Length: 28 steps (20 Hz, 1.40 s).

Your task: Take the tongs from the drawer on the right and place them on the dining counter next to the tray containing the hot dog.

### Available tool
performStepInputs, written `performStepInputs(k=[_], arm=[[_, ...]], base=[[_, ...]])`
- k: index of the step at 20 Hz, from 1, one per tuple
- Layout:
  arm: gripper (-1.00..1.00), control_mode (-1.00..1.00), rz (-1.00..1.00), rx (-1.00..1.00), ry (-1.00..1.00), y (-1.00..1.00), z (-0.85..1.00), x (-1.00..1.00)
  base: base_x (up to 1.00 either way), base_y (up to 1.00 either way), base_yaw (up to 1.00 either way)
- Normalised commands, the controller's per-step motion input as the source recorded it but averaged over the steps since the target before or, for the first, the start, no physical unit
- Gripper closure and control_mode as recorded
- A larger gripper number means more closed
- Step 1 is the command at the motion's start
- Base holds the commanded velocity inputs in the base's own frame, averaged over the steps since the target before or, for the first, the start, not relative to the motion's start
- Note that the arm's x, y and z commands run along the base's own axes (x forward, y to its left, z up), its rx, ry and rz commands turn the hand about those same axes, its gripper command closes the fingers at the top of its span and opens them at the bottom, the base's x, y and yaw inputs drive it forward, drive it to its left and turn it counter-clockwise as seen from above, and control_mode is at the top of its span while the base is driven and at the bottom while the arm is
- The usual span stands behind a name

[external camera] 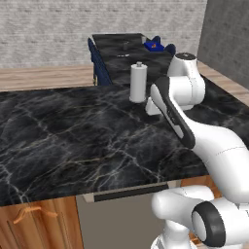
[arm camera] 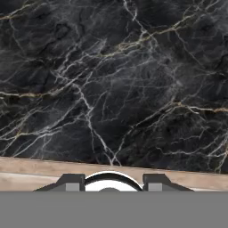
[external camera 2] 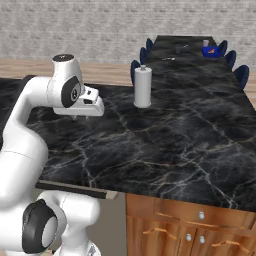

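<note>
Tongs aren't something I can pick out anywhere for sure; there's a thin pale sliver on the dining counter (external camera 2: 192, 55) near the top middle of the right base view, way too small to call. That long narrow counter runs toward the top right of that view, with the little blue tray (external camera 2: 212, 51) up near its far end and a tiny orange-red hot dog (external camera 2: 213, 49) on it. Left base view has the same tray (external camera: 152, 45) at top centre.

The gripper (external camera 2: 78, 117) hangs well above the broad black marble counter (external camera 2: 165, 145), left of centre in the right base view, empty as far as I can see. In the hand view its two dark fingertips (arm camera: 71, 181) stand apart with nothing between them, marble ahead of them. A white paper towel roll (external camera 2: 142, 86) stands upright on the marble. Wooden drawer fronts (external camera 2: 200, 216) with knobs show bottom right, all flush.
</note>
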Motion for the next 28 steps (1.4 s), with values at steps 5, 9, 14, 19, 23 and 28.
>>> performStepInputs(k=[5,9,14,19,23,28], arm=[[-1.00,-1.00,-0.10,0.00,0.00,-0.29,-0.08,-0.23],[-1.00,-1.00,-0.35,0.03,-0.05,-0.57,-0.42,-0.49],[-1.00,-1.00,-0.35,0.14,-0.07,-0.66,-0.47,-0.58],[-1.00,-1.00,-0.33,0.27,-0.15,-0.70,-0.34,-0.56],[-1.00,-1.00,-0.31,0.28,-0.12,-0.82,-0.33,-0.32],[-1.00,-1.00,-0.22,0.16,-0.08,-0.87,-0.42,-0.31]], base=[[0.00,0.00,0.00],[0.00,0.00,0.00],[0.00,0.00,0.00],[0.00,0.00,0.00],[0.00,0.00,0.00],[0.00,0.00,0.00]])
